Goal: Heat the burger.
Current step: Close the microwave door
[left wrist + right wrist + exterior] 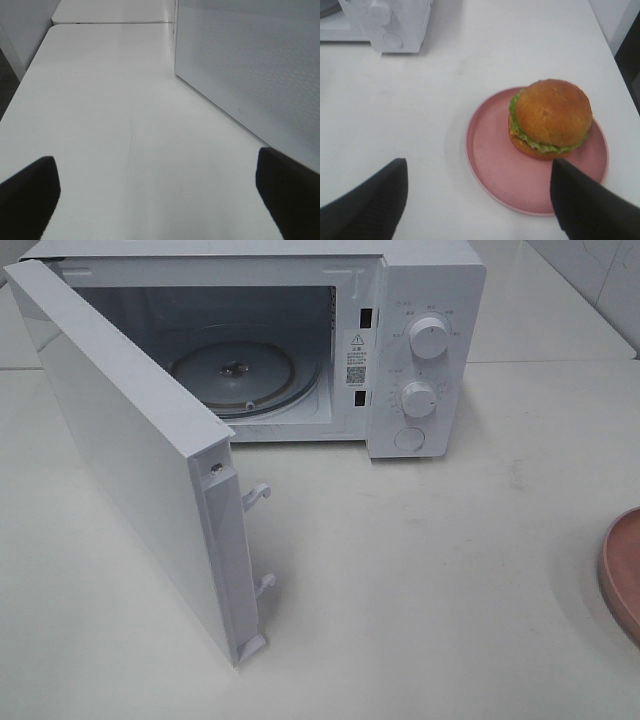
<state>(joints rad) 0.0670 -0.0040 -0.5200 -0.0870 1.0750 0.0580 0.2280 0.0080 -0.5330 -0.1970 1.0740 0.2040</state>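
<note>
Burger (pixel 551 119) sits toward one side of a pink plate (pixel 495 165) on the white table (pixel 430 570), well off to the right of the microwave (pixel 425 350), whose door (pixel 130 480) stands swung wide so the bare glass turntable (pixel 235 375) is ready to take the food. The right gripper (pixel 477 200) hovers near the plate with its fingers spread and nothing between them, apparently lined up for a pickup. The left gripper (pixel 157 200) hangs empty and wide open beside the door's outer face, likely placed to close it later.
</note>
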